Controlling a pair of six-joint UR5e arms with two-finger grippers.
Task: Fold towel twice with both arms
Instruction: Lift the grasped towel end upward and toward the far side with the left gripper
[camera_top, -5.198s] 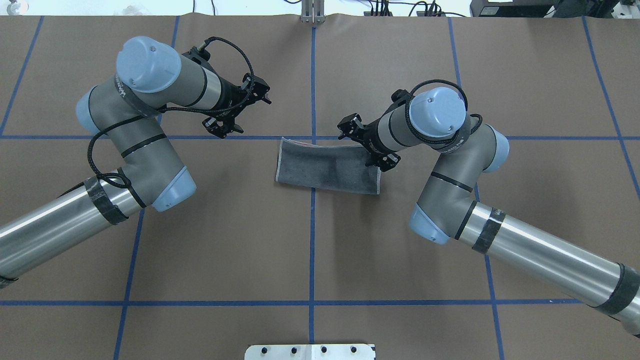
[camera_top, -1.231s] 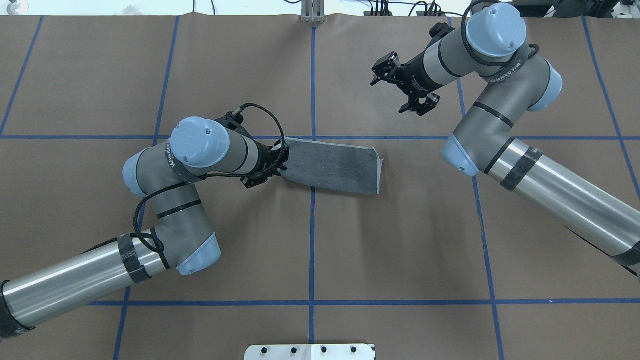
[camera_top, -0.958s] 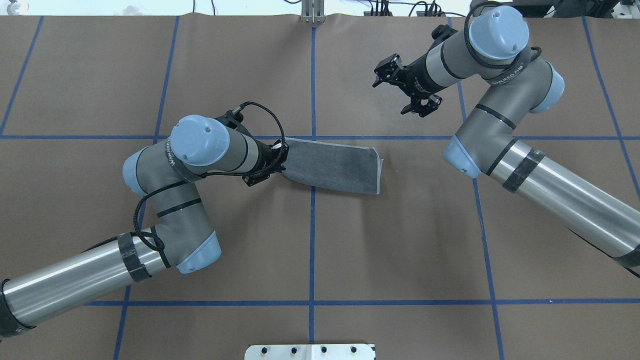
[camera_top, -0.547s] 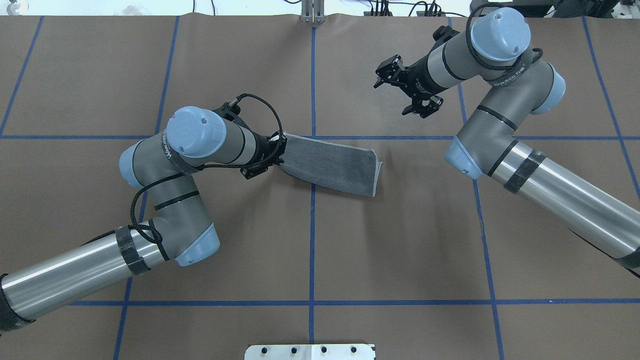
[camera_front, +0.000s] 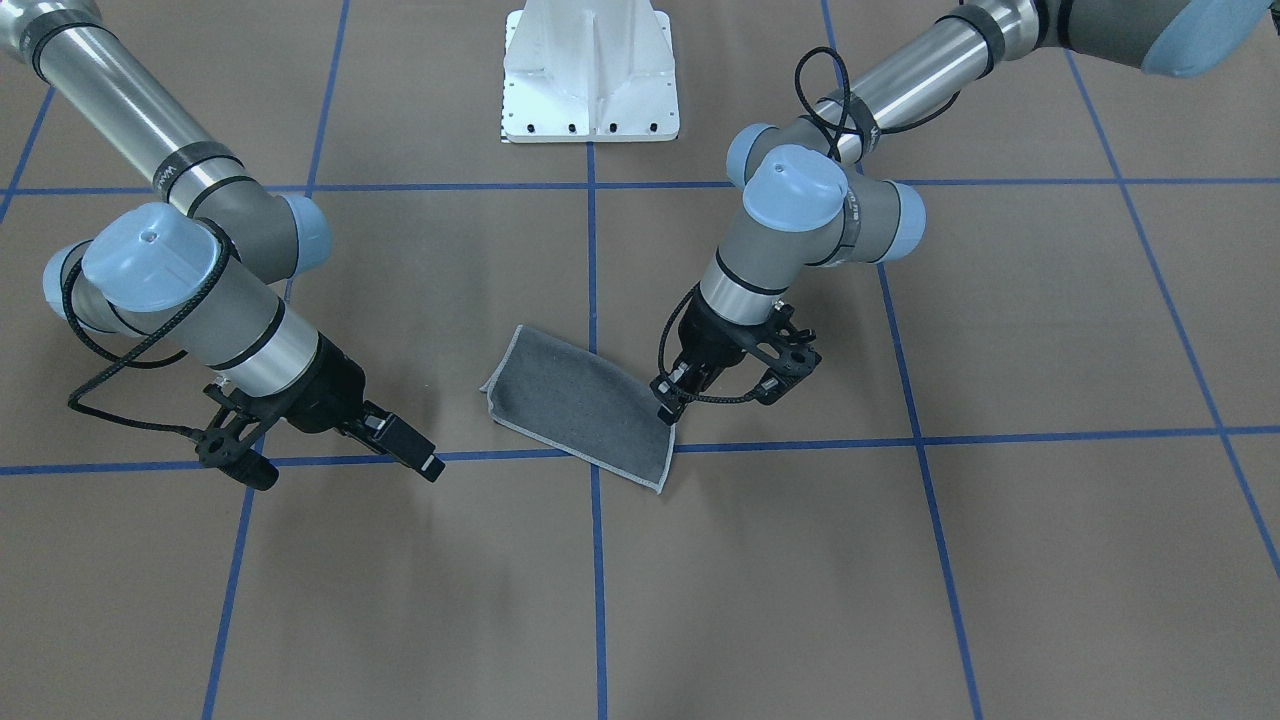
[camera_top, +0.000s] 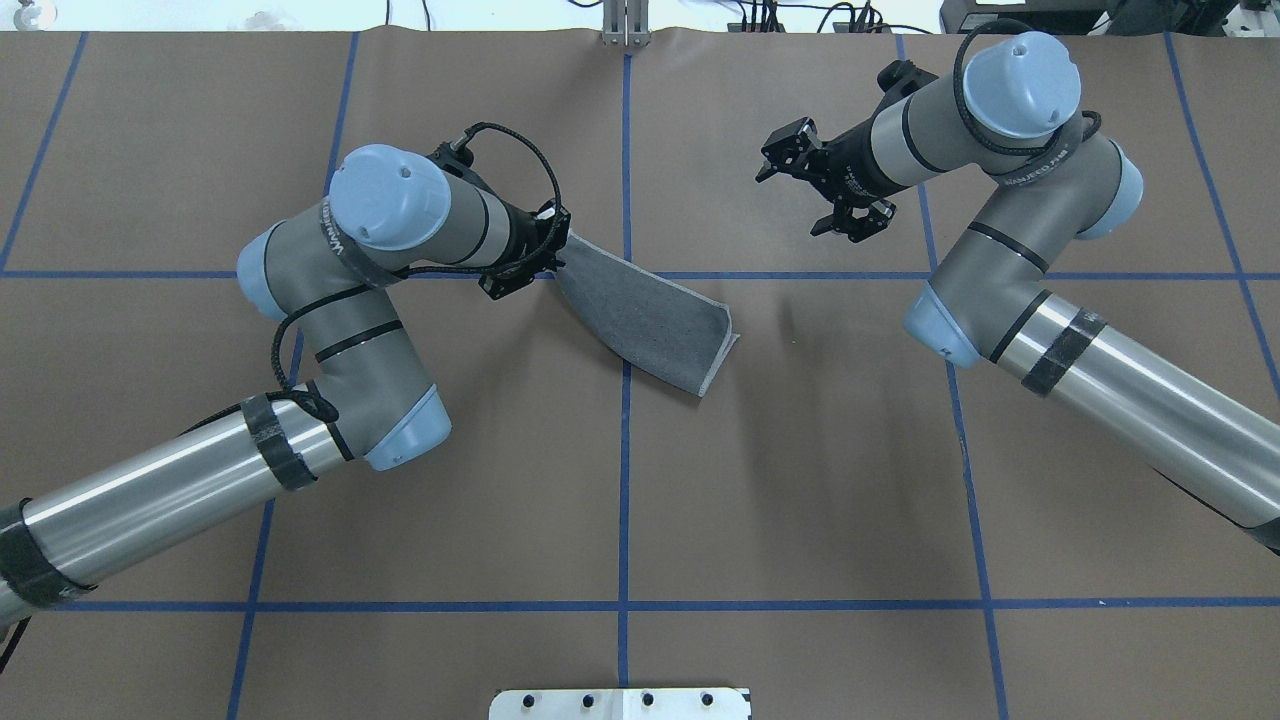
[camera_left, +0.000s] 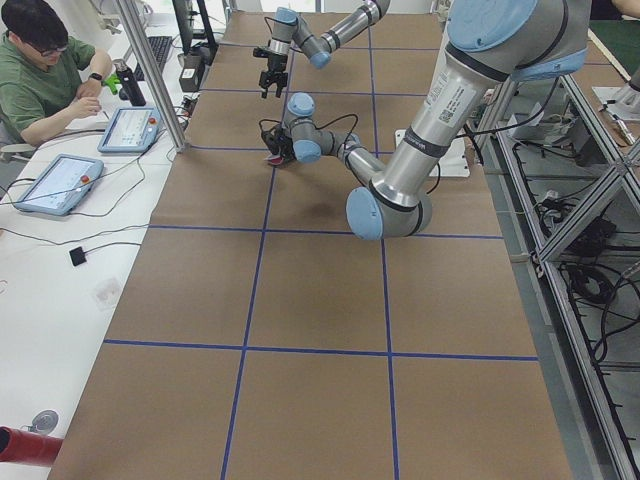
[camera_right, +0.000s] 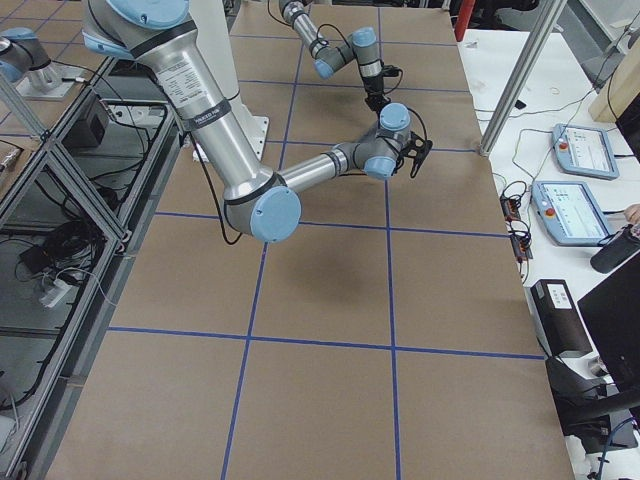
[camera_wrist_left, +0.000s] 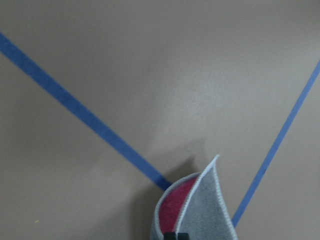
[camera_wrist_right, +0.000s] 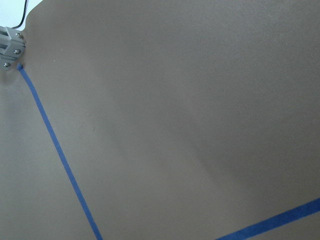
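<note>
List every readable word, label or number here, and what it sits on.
No text reads clearly.
Left arm: printed lettering near the wrist, too blurred to read.
Right arm: same lettering, unreadable.
Tablets: screens too small to read.
Towel: none.

Brown table (camera_top: 800, 480); blue tape grid (camera_top: 624, 500)

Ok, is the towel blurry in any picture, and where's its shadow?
Left wrist view: the towel sits close at the bottom edge, slightly soft, dark shadow just left of it. Overhead view: it looks sharp, shadow faint.
</note>
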